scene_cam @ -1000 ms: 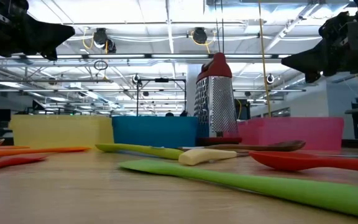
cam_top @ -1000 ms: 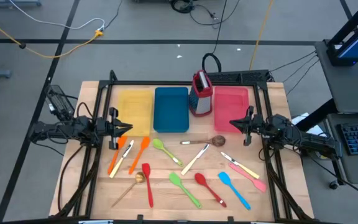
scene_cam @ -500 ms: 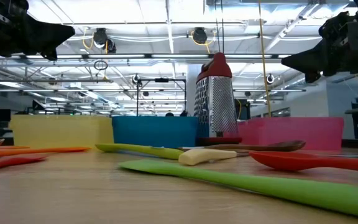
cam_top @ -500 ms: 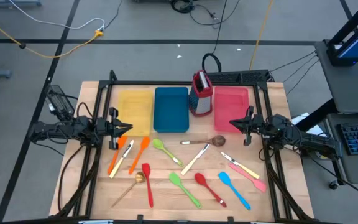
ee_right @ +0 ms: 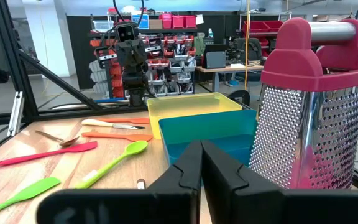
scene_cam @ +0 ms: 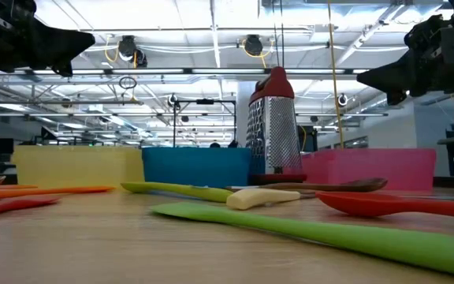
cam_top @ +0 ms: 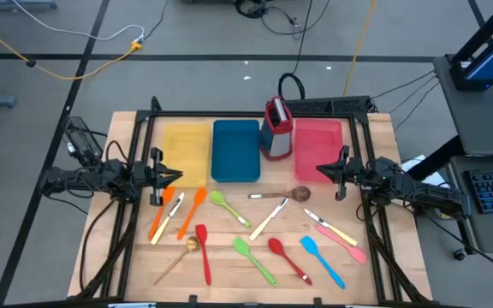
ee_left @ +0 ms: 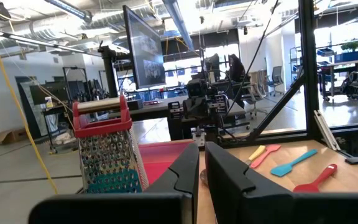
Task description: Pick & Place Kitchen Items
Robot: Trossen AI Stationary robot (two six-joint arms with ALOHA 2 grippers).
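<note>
Wooden table (cam_top: 383, 137), viewed from above: three trays are set in a row along the far edge — yellow tray (cam_top: 185, 151), blue tray (cam_top: 235, 150), pink tray (cam_top: 319, 145) — with a red-topped metal grater (cam_top: 276, 128) stood upright between the blue and pink ones. The utensils are spread loose on the near half of the table, none in a tray. At the left, two orange spatulas (cam_top: 192, 211) and a cream-handled knife (cam_top: 171, 208) are laid close together; nearer, a red spatula (cam_top: 204, 253) and a gold spoon (cam_top: 188, 248). In the middle are found a green spoon (cam_top: 228, 208), a green spatula (cam_top: 254, 260), a cream-handled piece (cam_top: 269, 219) and a dark wooden spoon (cam_top: 282, 194). At the right, a red spoon (cam_top: 288, 259), a blue spatula (cam_top: 322, 260), a pink spatula (cam_top: 344, 245) and a cream-handled utensil (cam_top: 330, 228) are listed. The left gripper (cam_top: 175, 176) is held above the table just before the yellow tray, fingers pressed nearly together, nothing between them. The right gripper (cam_top: 321, 171) is held above the near edge of the pink tray — likewise nearly closed and empty.
</note>
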